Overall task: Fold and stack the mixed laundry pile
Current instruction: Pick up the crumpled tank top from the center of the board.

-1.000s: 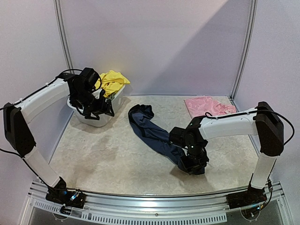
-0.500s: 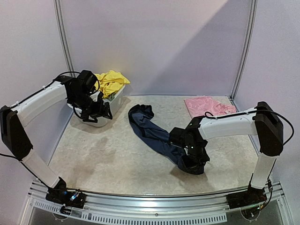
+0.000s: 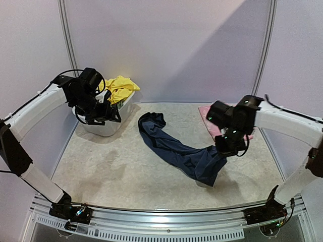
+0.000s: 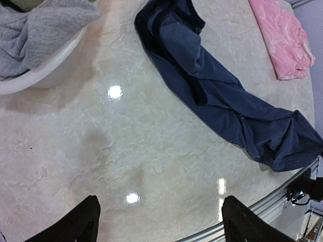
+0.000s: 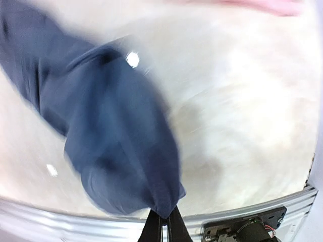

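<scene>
A long navy garment (image 3: 166, 146) lies diagonally across the table. Its near end hangs lifted from my right gripper (image 3: 223, 149), whose jaws are shut on a pinch of the cloth. In the right wrist view the navy garment (image 5: 116, 141) bunches down from the closed right gripper (image 5: 162, 224). My left gripper (image 3: 108, 117) hovers open over bare table in front of the white tub. Its fingers (image 4: 75, 224) stand wide with bare table between them. A yellow piece (image 3: 120, 86) tops the tub, and a grey piece (image 4: 35, 30) drapes inside it. The pink piece (image 3: 206, 117) lies back right, partly hidden by my right arm.
The white tub (image 3: 106, 130) stands at the back left against the wall. Panel walls close the back and both sides. A metal rail (image 3: 161, 217) runs along the table's near edge, with both arm bases on it.
My right gripper shut on the navy garment's near end, then rose and swung back right, pulling the cloth up. The left gripper shifted slightly up over the bare table in front of the tub.
</scene>
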Tool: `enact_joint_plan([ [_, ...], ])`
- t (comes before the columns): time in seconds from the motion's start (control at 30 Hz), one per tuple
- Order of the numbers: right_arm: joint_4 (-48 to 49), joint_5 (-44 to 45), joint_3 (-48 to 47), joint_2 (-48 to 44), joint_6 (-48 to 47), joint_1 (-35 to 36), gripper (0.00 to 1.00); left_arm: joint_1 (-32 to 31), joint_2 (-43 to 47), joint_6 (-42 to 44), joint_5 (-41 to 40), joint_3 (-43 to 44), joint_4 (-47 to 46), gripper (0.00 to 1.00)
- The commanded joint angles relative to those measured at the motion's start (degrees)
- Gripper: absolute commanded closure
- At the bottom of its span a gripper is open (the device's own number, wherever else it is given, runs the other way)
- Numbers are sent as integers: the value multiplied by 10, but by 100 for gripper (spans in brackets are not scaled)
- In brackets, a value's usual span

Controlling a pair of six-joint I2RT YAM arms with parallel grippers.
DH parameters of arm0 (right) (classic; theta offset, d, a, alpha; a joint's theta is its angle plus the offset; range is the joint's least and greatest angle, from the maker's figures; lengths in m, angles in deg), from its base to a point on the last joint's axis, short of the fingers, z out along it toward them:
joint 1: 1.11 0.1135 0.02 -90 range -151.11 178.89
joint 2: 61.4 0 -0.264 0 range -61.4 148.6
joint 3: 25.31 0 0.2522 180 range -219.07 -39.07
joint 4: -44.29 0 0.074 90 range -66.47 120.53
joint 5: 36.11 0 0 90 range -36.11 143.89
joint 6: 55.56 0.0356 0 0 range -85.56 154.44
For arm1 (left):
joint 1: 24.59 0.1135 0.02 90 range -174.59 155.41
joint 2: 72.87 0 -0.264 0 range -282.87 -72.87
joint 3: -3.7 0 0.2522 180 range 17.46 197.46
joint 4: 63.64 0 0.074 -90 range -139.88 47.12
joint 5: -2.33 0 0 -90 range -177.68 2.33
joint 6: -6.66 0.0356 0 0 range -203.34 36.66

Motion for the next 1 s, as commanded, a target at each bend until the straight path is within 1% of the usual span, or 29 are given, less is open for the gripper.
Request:
enact_joint_plan([
  [0.0,-118,42,40,-81,33,-79,100,-32,2,-3,-13,13,-10,15],
  [0.1,-132,54,64,-103,58,-114,100,-54,-29,-17,-13,20,-30,16],
  [0.2,-120,47,85,-128,79,-140,100,-69,-69,-25,-17,35,-57,16],
  [0.3,-114,41,97,-140,79,-160,100,-70,-115,-32,-17,54,-75,19],
  [0.4,-131,60,94,-148,76,-192,100,-68,-172,-31,-20,99,-75,23],
  [0.5,-135,63,92,-171,63,-232,100,-67,-237,-26,-23,157,-68,26],
  [0.6,-131,54,95,-181,36,-253,100,-67,-307,-24,-21,218,-64,28],
  [0.77,-116,24,112,-183,17,-253,100,-67,-413,-23,-30,347,-39,30],
  [0.97,-87,-10,124,-172,-4,-254,100,-69,-538,-24,-35,504,0,27],
])
